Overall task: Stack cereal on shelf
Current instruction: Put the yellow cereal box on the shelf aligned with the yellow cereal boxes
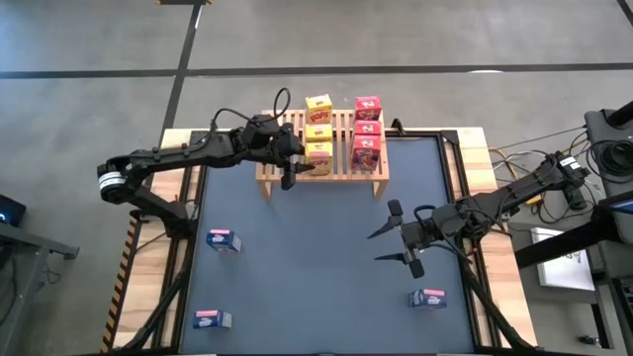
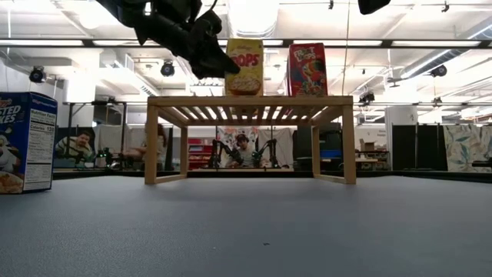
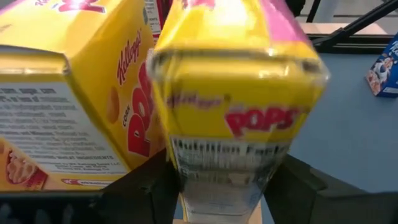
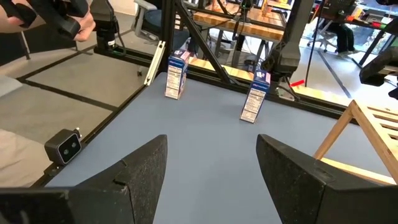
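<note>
**Left gripper at the shelf's yellow row, right arm waiting over the mat**

From the high view, we see the shelf [image 1: 323,158], a slatted wooden rack, at the far edge of the dark table mat [image 1: 316,287]. On its slats stand a row of three yellow cereal boxes [image 1: 318,130] and, just beside it, a row of three red cereal boxes [image 1: 367,132]. The left gripper [image 1: 297,164] reaches in from the left and sits at the nearest yellow box [image 1: 318,152]. Three blue cereal boxes stand on the mat well apart from the shelf: one at the left [image 1: 224,240], one in the near-left corner [image 1: 212,319] and one at the near right [image 1: 427,298]. The right gripper [image 1: 392,245] hangs over the mat between the shelf and that last box, its jaws spread wide and empty.

From the low view, we see the shelf [image 2: 250,101] side on, with a yellow box [image 2: 244,67] and a red box [image 2: 307,69] upright on top. The left gripper's dark body [image 2: 192,38] crowds the yellow box's side. A blue box [image 2: 27,142] stands at the left edge. People sit in the room behind.

In the left wrist view, a yellow box [image 3: 239,118] fills the space between the fingers [image 3: 146,193], which stand close at its sides; we cannot tell whether they press it. A second yellow box [image 3: 68,99] stands just beside.

In the right wrist view, the open fingers [image 4: 140,171] frame two blue boxes [image 4: 176,75] [image 4: 254,96] and a corner of the shelf [image 4: 367,137].
</note>
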